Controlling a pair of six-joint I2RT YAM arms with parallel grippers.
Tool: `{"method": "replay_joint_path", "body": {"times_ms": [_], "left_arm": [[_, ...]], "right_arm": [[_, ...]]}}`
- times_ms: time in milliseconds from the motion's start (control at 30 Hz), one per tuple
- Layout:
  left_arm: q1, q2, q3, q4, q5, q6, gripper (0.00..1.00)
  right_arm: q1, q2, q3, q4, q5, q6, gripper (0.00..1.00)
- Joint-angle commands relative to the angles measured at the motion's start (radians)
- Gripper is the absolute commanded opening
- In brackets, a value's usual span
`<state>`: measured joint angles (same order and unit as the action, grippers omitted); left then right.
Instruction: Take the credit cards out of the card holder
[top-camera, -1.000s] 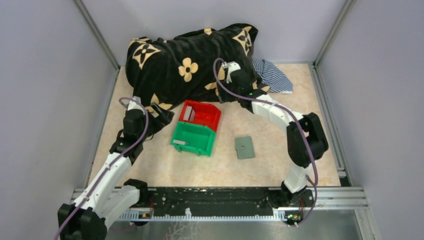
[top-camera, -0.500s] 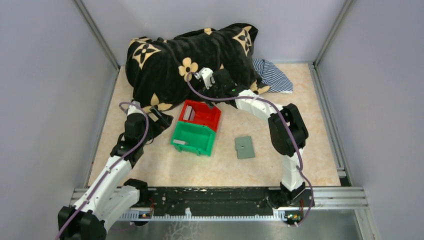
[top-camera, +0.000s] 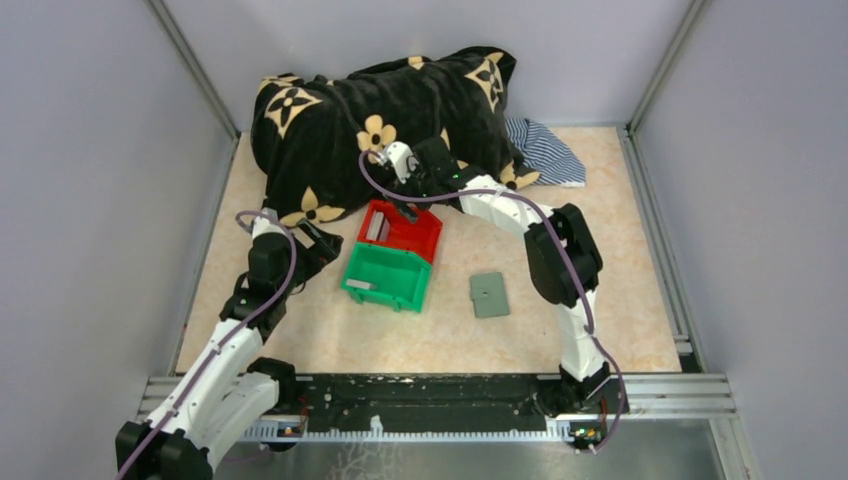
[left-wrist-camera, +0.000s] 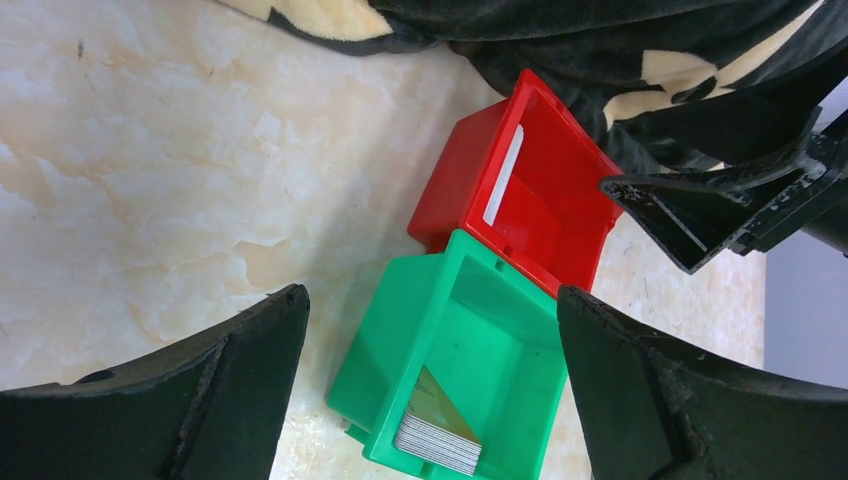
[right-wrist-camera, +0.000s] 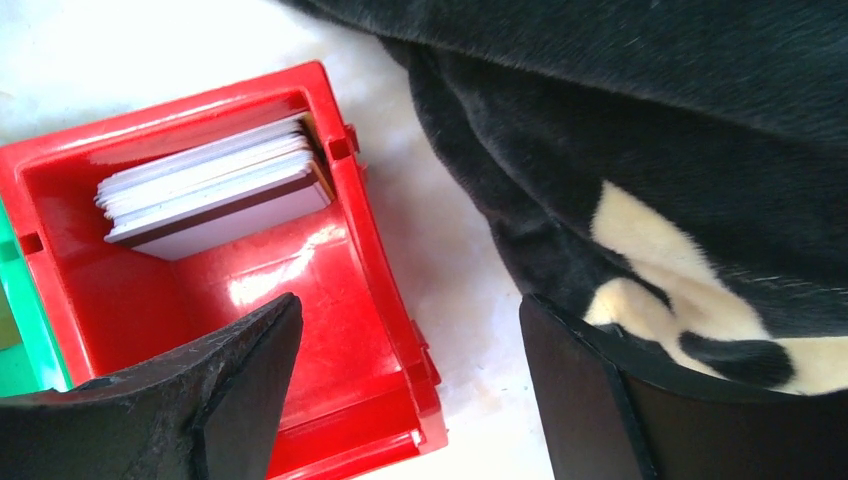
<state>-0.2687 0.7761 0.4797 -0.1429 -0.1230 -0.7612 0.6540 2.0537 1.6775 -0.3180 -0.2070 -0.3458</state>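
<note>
- The card holder (top-camera: 489, 295) lies flat on the table (top-camera: 450, 340), to the right of the green bin (top-camera: 388, 275) and well apart from both grippers. It looks folded shut, and I cannot tell whether any cards remain inside.
- Cards (right-wrist-camera: 215, 190) are stacked in the red bin (right-wrist-camera: 240, 300). A second stack with a tan-gold one on top (left-wrist-camera: 437, 432) sits in the green bin.
- The right gripper (right-wrist-camera: 405, 310) hangs over the far edge of the red bin, beside the black flowered blanket (top-camera: 380, 110). Its fingers are spread wide and hold nothing.
- The left gripper (left-wrist-camera: 428, 300) hovers just to the left of the two bins, also wide open and empty.
- Handling, as I judge it: the holder is light, thin and somewhat floppy, and it hugs the table, so a straight pinch from above would likely slip. It would be better to catch a long edge or the fold.
- The cards are likely stiff, slick and very light. One gripper should pin the holder down while the other pinches the exposed short edge of a card and draws it along its slot, not upward.
</note>
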Motion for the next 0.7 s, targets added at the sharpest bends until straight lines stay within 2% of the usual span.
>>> {"method": "replay_joint_path", "body": {"times_ms": [0, 167, 333, 667], "left_arm": [[-0.004, -0.008, 0.002, -0.001, -0.019, 0.028, 0.99], [-0.004, -0.001, 0.003, 0.007, -0.015, 0.028, 0.99], [-0.004, 0.008, -0.005, 0.018, -0.011, 0.024, 0.99], [-0.004, 0.016, -0.01, 0.028, -0.002, 0.025, 0.99]], "right_arm": [[0.014, 0.016, 0.034, -0.001, -0.029, -0.014, 0.8], [0.015, 0.011, 0.027, -0.005, -0.022, -0.015, 0.79], [0.015, 0.004, 0.024, -0.022, -0.027, -0.023, 0.63], [0.015, 0.005, -0.021, -0.03, -0.042, -0.018, 0.55]]}}
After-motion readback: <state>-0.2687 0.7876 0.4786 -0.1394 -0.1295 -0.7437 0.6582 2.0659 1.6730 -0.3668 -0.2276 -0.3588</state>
